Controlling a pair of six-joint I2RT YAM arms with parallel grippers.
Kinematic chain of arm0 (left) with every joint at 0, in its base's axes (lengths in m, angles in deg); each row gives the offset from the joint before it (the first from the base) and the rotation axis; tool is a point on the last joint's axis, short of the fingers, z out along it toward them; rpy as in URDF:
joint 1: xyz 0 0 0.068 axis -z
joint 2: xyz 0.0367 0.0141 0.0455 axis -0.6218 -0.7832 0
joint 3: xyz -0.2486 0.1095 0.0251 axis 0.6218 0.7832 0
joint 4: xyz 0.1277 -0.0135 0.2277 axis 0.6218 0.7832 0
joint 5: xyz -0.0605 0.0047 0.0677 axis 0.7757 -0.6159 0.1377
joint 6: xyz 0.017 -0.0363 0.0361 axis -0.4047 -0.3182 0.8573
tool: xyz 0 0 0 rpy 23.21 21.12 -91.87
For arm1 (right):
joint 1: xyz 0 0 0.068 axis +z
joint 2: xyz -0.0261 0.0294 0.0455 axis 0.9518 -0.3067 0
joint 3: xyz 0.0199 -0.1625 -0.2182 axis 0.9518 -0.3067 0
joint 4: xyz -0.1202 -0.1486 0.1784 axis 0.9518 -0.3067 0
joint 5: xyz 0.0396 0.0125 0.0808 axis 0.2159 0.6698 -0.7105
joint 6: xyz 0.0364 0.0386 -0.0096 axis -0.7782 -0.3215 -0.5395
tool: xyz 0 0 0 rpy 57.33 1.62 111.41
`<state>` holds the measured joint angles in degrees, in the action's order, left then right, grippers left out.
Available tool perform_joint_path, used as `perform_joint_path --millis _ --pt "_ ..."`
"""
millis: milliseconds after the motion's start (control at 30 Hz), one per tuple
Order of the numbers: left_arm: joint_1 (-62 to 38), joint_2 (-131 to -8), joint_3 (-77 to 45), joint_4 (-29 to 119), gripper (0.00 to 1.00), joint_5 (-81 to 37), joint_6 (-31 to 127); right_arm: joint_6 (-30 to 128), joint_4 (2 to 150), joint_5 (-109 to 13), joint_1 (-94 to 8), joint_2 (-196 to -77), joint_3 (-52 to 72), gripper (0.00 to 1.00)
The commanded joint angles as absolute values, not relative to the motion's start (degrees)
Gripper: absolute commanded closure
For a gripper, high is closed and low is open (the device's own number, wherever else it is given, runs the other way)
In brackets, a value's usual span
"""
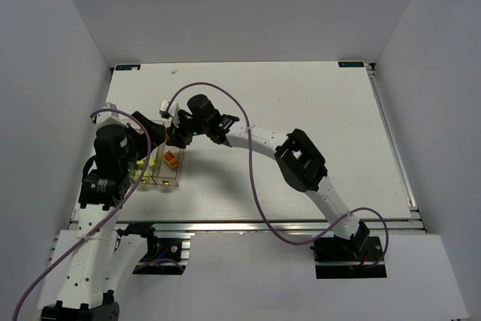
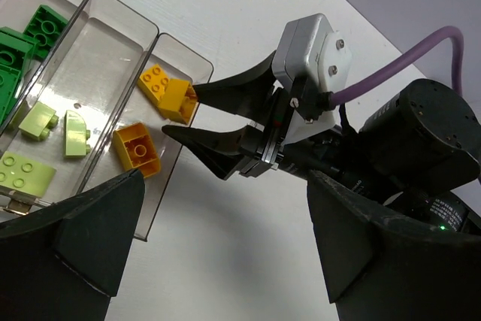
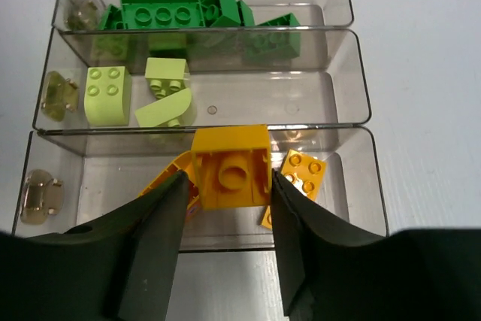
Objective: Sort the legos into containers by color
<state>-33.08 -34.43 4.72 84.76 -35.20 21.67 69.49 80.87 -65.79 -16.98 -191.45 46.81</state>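
Observation:
Three joined clear containers [image 3: 98, 186] lie in a row. The far one holds several dark green legos [image 3: 169, 14], the middle one pale yellow-green legos [image 3: 105, 92], the near one orange legos [image 3: 302, 173]. My right gripper [image 3: 228, 182] is opening around an orange brick [image 3: 231, 163], underside toward the camera, just above the orange bin. The left wrist view shows that same brick [image 2: 167, 89] at the right gripper's fingertips [image 2: 197, 88] over the bin's end, with another orange brick [image 2: 137, 149] lying inside. My left gripper [image 2: 225, 261] hangs open beside the containers [image 1: 159, 177], nothing between its fingers.
Both arms crowd together at the table's left side, the right arm [image 1: 301, 159] reaching across from its base. Its purple cable [image 1: 252, 186] loops over the table. The right wrist camera housing [image 2: 312, 54] sits close in front of my left gripper.

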Motion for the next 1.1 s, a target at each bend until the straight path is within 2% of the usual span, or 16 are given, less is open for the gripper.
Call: perform_joint_path --millis 0,200,300,467,700,900,1067 --pt "-33.3 -34.9 2.5 86.0 0.02 -34.2 23.5 71.0 83.7 -63.4 -17.2 -192.0 49.1 0.45" --pt "-33.3 -35.2 1.6 85.5 0.02 -33.0 25.5 74.4 82.7 -62.6 -17.6 -188.5 47.5 0.19" --pt "-33.3 -35.9 1.3 84.5 0.02 -32.8 25.9 74.3 82.6 -59.0 -18.8 -184.2 44.6 0.11" --pt "-33.3 -38.2 2.5 81.2 0.02 -27.2 25.7 69.0 82.4 -51.4 -24.0 -173.9 36.5 0.11" --pt "-33.3 -41.4 4.6 74.6 0.02 -20.0 24.6 65.6 74.9 -60.7 -36.8 -158.8 23.1 0.11" --pt "-33.3 -46.7 4.3 69.3 0.02 -11.9 24.2 65.6 70.9 -62.7 -50.1 -147.2 13.3 0.11" --pt "-33.2 -49.8 3.7 64.8 0.02 -10.2 23.0 65.2 66.0 -58.7 -56.0 -140.9 7.8 0.11"
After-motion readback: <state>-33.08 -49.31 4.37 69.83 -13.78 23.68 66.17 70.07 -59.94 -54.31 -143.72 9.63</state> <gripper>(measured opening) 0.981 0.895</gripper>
